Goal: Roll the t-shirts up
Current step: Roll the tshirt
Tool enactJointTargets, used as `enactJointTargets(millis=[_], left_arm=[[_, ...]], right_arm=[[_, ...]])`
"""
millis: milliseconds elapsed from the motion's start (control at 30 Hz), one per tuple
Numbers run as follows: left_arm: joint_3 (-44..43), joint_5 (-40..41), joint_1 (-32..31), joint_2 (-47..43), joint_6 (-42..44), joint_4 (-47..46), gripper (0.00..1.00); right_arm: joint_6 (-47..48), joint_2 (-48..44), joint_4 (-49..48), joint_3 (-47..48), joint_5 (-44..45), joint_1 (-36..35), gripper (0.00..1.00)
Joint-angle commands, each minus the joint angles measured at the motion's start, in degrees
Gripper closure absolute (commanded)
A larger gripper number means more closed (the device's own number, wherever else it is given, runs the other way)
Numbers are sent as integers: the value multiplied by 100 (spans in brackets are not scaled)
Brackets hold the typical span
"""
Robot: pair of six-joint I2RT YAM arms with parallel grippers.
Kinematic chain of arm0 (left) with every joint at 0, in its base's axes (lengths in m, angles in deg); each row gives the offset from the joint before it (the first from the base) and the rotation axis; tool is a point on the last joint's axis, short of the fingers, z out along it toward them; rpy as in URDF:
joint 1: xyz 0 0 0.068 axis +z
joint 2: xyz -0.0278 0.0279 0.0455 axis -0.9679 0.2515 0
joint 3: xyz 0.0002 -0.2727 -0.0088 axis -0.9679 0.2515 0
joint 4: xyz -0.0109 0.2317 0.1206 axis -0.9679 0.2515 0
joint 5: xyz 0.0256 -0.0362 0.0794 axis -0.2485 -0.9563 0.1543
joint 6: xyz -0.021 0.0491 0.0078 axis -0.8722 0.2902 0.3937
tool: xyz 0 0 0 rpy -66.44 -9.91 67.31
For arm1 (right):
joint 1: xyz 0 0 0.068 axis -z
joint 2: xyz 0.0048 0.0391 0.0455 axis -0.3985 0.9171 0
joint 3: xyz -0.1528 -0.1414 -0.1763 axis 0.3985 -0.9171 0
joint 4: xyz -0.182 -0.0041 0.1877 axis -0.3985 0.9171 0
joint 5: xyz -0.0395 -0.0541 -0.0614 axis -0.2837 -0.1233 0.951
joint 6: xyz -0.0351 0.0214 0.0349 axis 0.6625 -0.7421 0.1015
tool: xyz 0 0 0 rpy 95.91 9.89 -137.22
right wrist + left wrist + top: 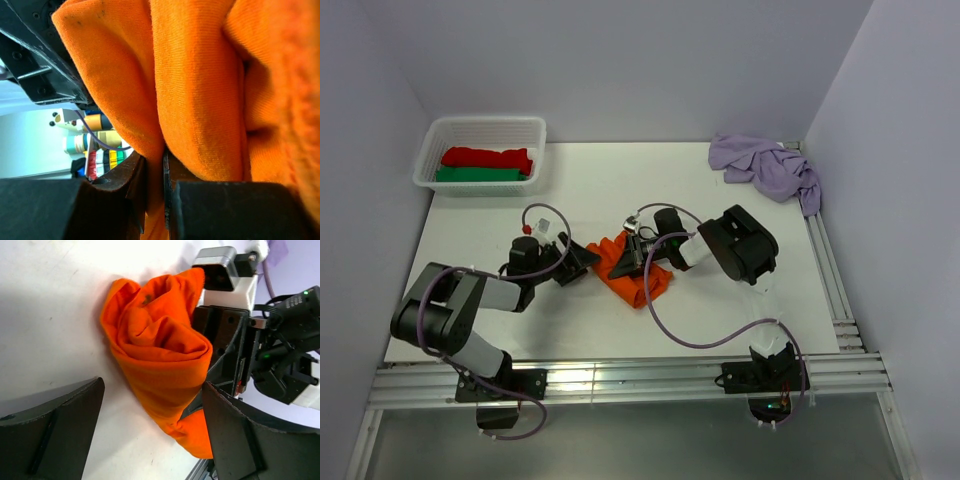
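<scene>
The orange t-shirt [632, 272] lies bunched and partly rolled at the middle of the table, its folds in the middle of the left wrist view [160, 360] and filling the right wrist view [200, 90]. My right gripper [640, 256] [156, 192] is shut on a fold of it, with the cloth pinched between both fingers. My left gripper [582, 260] [150, 437] stands open just left of the shirt. The roll's lower end reaches in beside its right finger [250, 440], while its left finger [50, 435] is off the cloth. The lilac t-shirt [766, 168] lies crumpled at the far right corner.
A white basket [430, 160] at the far left holds a red roll [488, 157] and a green roll [478, 175]. Purple cables loop over the table near both arms. Aluminium rails [620, 380] run along the near edge and the right side.
</scene>
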Motion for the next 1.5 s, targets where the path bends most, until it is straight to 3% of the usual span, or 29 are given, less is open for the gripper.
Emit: enactJointTargets(millis=[0,567,700,800,900,1033,1167,1200,1300,1467], left_arm=[[78,119,-34,288,-152,-1127,15],[-387,278,-315,1669,-451,-2491,30],[-493,374,-377,1582,-328,-2098,36],[-633,444,-385,1240,-100,-1500,41],[-843,576,-394,1037,111,-832,55],[-1002,664,-394,940,296,-304,82],[-1082,655,-394,948,340,-49,84],[-1117,690,-394,940,358,108,85],[-1231,752,-394,896,445,495,86],[-1380,866,-403,782,604,962,86]], right_arm=[[-144,191,-77,-24,-12,62,100],[-161,235,54,99,-65,62,100],[-127,209,98,125,-48,62,100],[-12,121,265,143,31,62,89],[58,-2,335,152,84,62,71],[496,-370,844,204,233,70,63],[1050,-678,1765,336,400,62,55],[1182,-749,1942,362,505,70,43],[1701,-1144,2619,407,830,62,27],[2588,-1926,3988,556,1594,53,24]])
